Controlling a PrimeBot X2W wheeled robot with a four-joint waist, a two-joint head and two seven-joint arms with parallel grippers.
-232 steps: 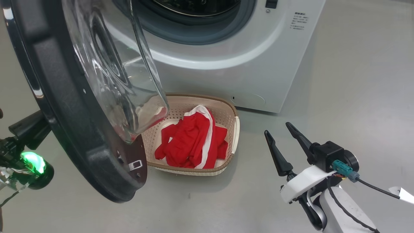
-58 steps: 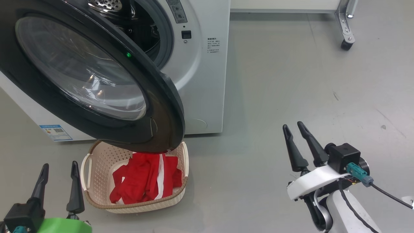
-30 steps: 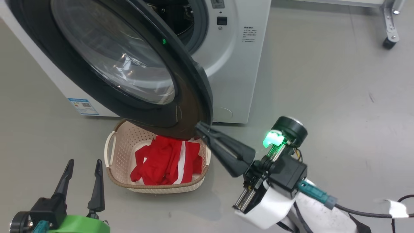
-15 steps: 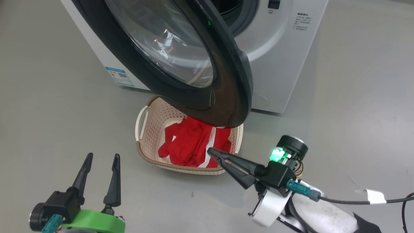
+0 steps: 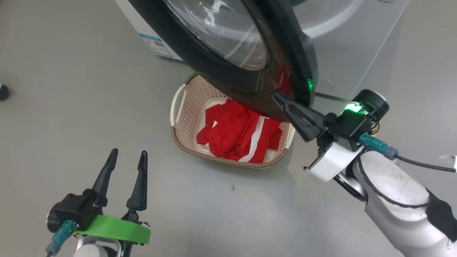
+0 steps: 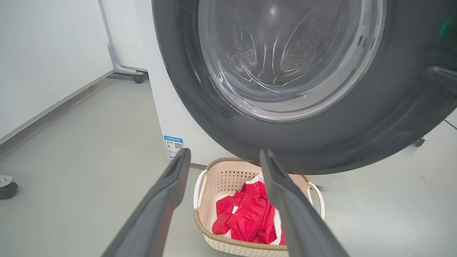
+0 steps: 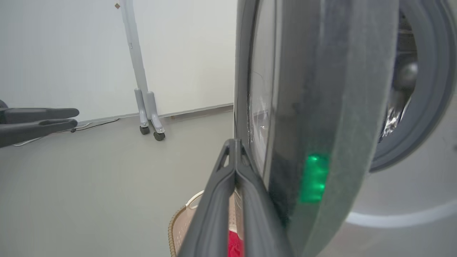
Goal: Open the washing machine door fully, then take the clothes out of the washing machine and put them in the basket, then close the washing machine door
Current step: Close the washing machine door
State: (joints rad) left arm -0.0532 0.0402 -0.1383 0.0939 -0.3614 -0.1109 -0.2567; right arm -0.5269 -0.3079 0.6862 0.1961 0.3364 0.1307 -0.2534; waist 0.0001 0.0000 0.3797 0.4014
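The washing machine door, black-rimmed with a glass bowl, hangs partly open across the top of the head view. My right gripper is shut with nothing in it, and its tips rest against the door's outer face near the lower edge. In the right wrist view the shut fingertips lie beside the door's edge. Below the door stands the basket, holding the red clothes. My left gripper is open and empty, low on the left, apart from the basket. The washing machine stands behind.
Bare grey floor lies all around the basket. A castor sits at the far left. A wheeled stand leg and a white wall lie beyond. A grey gasket shows behind the door. My left gripper shows at the right wrist view's left edge.
The head view has shifted. My shut right gripper has risen from in front of the basket to the door's lower outer face. The left gripper has opened.
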